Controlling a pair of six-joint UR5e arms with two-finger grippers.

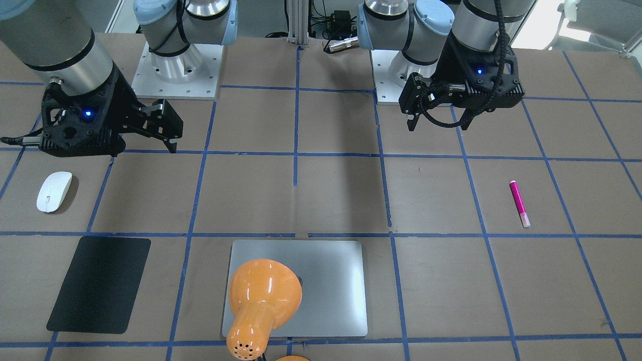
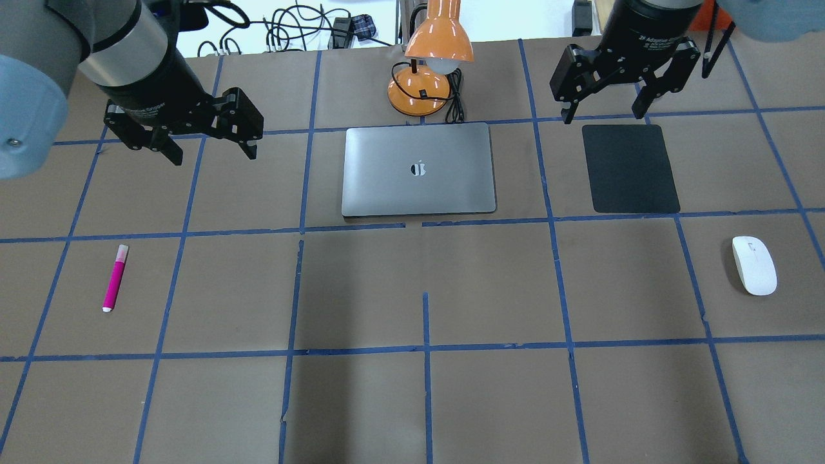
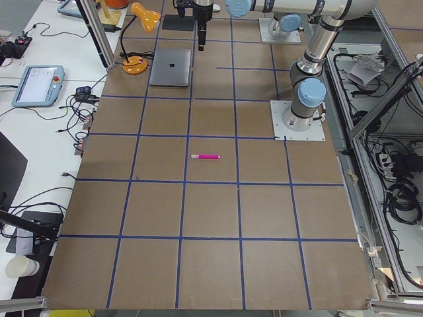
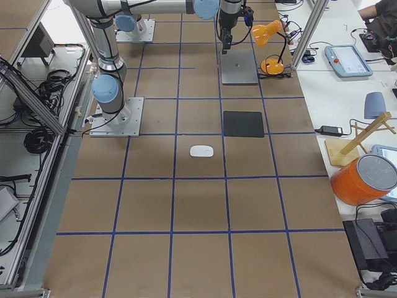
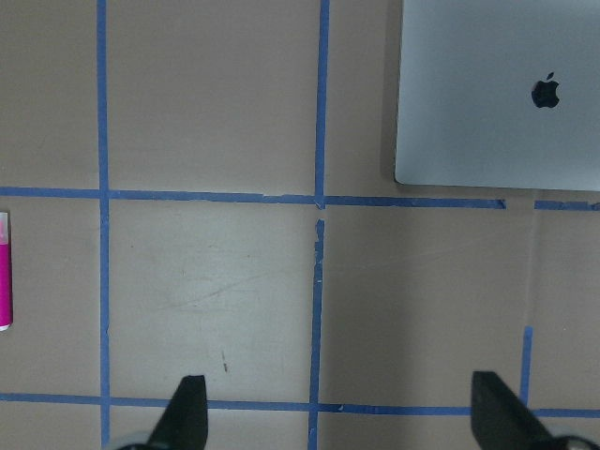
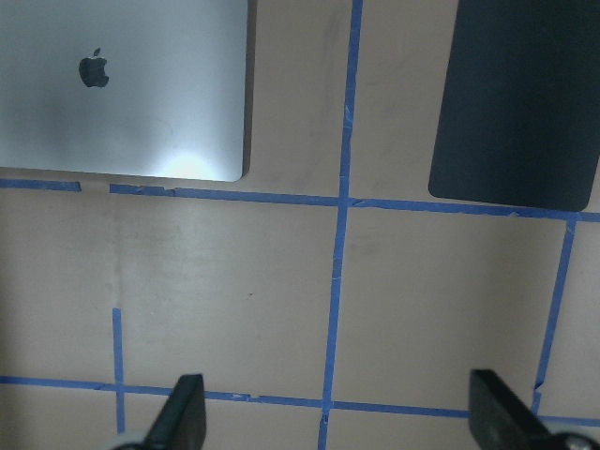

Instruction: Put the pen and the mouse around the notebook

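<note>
The silver-grey notebook (image 2: 419, 169) lies shut at the table's far middle, also in both wrist views (image 5: 497, 94) (image 6: 122, 84). The magenta pen (image 2: 116, 278) lies at the near left, far from the notebook; its end shows at the left wrist view's edge (image 5: 4, 272). The white mouse (image 2: 753, 265) rests at the near right, on bare table. My left gripper (image 2: 213, 154) hovers open and holds nothing, left of the notebook and beyond the pen. My right gripper (image 2: 604, 117) hangs open and holds nothing over bare table, short of the near edge of a black mat, well beyond the mouse.
A black mat (image 2: 630, 169) lies right of the notebook. An orange desk lamp (image 2: 430, 58) with its cable stands just behind the notebook and covers part of it in the front-facing view. Blue tape lines grid the brown table.
</note>
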